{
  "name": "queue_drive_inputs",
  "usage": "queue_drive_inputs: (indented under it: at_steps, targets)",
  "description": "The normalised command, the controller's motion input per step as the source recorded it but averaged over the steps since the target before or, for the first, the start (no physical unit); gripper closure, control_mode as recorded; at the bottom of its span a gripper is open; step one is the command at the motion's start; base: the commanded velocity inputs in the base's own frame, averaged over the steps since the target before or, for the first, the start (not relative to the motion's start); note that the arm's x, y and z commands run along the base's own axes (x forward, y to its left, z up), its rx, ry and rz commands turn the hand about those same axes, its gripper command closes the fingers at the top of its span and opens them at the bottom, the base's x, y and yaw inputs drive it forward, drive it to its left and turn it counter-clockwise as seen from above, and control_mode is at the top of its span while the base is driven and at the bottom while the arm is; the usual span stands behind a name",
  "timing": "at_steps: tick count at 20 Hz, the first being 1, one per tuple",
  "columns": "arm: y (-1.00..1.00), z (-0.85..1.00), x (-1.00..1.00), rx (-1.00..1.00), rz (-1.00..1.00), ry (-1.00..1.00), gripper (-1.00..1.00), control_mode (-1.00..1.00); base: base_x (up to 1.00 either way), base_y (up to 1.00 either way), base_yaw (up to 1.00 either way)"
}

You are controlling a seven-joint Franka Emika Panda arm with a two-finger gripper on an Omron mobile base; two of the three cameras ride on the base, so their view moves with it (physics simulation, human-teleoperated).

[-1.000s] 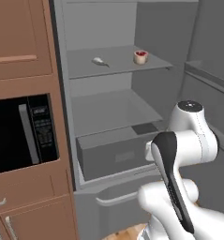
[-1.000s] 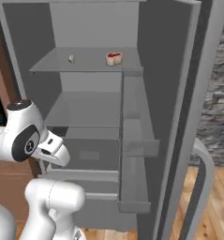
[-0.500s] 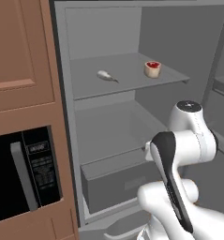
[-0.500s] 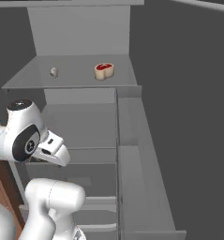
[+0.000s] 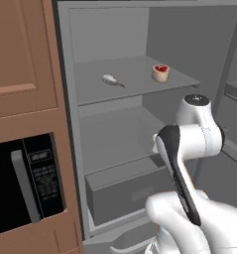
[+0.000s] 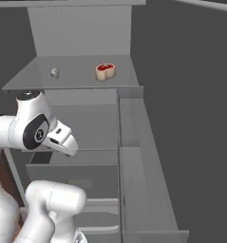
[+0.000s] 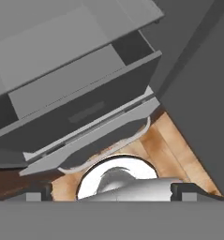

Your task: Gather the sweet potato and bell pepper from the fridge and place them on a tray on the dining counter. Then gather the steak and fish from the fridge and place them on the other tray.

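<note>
The fridge [image 5: 140, 124] stands open in front of me. On its upper shelf lies the steak [image 5: 160, 73], a small red-and-tan cut, also seen in the right base view [image 6: 105, 71]. Left of it on the same shelf rests the fish [image 5: 110, 79], small and pale grey [image 6: 54, 72]. My gripper [image 7: 111, 190] is open with nothing between its fingertips [image 7: 38, 190]. It hangs well below that shelf, tilted down toward the fridge's bottom drawer [image 7: 85, 103] and the floor. The sweet potato, bell pepper, trays and dining counter are out of view.
A black microwave [image 5: 26, 183] sits in brown wooden cabinets [image 5: 21, 59] left of the fridge. The open fridge door with its bins [image 6: 143, 161] stands on the right. A grey drawer [image 5: 125, 191] fills the fridge's lower part. Wooden floor [image 7: 165, 145] lies below.
The whole picture has shifted: the base has driven closer to the fridge, so the shelf with steak and fish looms larger. The arm has lifted a little and the gripper stays open.
</note>
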Motion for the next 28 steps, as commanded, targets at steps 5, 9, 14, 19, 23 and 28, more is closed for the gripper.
queue_drive_inputs:
  at_steps: [5,9,14,19,23,28]
  targets:
    - [-0.29,0.66,0.99,0.0,-0.13,-0.02,-1.0,-1.0,0.0,0.0,0.0]
    - [-0.27,0.6,0.86,0.0,-0.06,-0.02,-1.0,-1.0,0.0,0.0,0.0]
    - [-0.16,0.69,0.45,0.0,0.0,-0.14,-1.0,-1.0,0.0,0.0,0.0]
    - [-0.17,0.61,0.33,-0.03,0.0,-0.22,-1.0,-1.0,0.0,0.0,0.0]
    - [-0.11,0.36,0.49,-0.05,0.0,-0.17,-1.0,-1.0,0.0,0.0,0.0]
    - [-0.01,0.11,0.73,0.0,0.01,-0.05,-1.0,-1.0,0.0,0.0,0.0]
